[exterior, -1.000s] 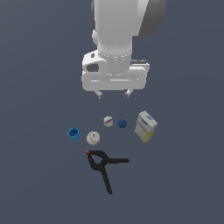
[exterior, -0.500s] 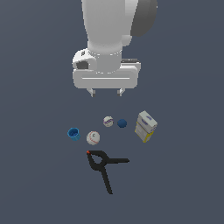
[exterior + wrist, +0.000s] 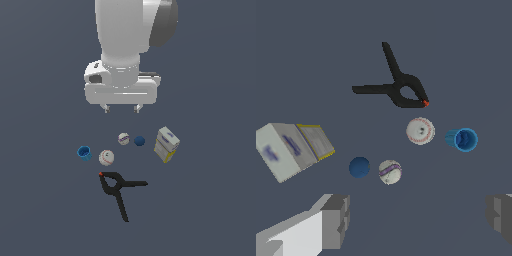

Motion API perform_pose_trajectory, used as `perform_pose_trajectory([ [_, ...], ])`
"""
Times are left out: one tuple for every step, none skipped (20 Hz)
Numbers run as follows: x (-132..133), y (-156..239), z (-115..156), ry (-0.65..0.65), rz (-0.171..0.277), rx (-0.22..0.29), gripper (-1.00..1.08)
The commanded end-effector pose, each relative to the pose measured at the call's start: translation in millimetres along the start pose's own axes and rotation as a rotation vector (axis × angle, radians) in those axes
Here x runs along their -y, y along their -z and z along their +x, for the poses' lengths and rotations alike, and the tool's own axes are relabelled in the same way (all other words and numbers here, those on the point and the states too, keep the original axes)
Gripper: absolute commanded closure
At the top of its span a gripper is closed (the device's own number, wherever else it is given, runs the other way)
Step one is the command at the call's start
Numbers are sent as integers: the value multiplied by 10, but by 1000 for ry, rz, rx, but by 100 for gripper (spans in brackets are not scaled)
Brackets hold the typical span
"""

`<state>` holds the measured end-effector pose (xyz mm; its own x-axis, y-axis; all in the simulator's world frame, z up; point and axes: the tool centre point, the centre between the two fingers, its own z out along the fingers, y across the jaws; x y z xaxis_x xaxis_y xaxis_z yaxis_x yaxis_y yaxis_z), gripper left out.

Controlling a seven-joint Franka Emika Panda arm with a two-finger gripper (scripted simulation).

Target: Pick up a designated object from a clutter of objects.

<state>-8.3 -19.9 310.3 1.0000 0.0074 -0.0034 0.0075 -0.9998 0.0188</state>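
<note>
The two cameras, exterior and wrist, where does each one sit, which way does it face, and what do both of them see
Exterior view: off the arm, looking down at the floor and the clutter; the white arm and its pincer hang above the striped white ball.
Wrist view: on the wrist, facing down past the pincer; both fingers show at the frame's edge, set wide apart with nothing between.
Shared: the dark blue ball, two white balls, blue cup, yellow-white box and black clamp.
</note>
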Motion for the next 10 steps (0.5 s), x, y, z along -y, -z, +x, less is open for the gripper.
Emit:
perform_pose_trajectory([
  [35, -102, 4, -14, 0, 1, -92],
  [54, -154, 6, -21, 0, 0, -92],
  [73, -210, 7, -29, 0, 0, -92],
  [95, -272, 7, -38, 0, 0, -92],
  [119, -339, 7, -48, 0, 0, -92],
  [144, -410, 5, -58, 0, 0, -92],
  [172, -487, 1, -69, 0, 0, -92],
  [201, -568, -5, -81, 1, -1, -92],
  [232, -654, -13, -94, 1, -1, -92],
  [266, -744, -23, -107, 1, -1, -92],
])
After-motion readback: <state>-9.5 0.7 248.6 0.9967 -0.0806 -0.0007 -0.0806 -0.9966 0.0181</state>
